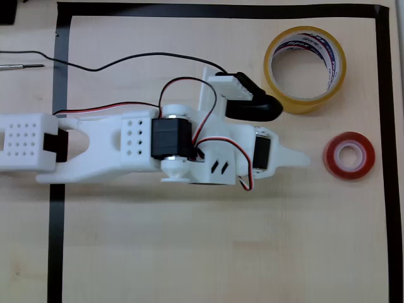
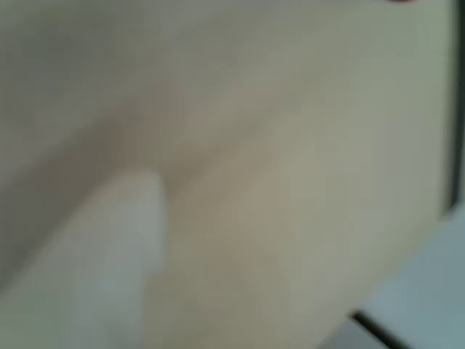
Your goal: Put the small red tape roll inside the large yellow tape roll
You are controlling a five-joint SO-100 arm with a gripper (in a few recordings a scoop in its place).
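Observation:
In the overhead view the small red tape roll (image 1: 349,155) lies flat on the wooden table at the right, white core showing. The large yellow tape roll (image 1: 305,69) lies flat farther up, hole upward, with red and blue print on its core. My white gripper (image 1: 298,158) reaches in from the left and points at the red roll, its tip a short gap to that roll's left. Its fingers are part open with nothing between them. The wrist view is blurred: one pale finger (image 2: 109,247) over bare table, and a red sliver (image 2: 401,1) at the top edge.
Black tape (image 1: 385,158) marks a rectangular border on the table, close to the right of both rolls. The black wrist camera (image 1: 252,107) sticks out beside the yellow roll's lower left. A black cable (image 1: 126,60) trails across the upper left.

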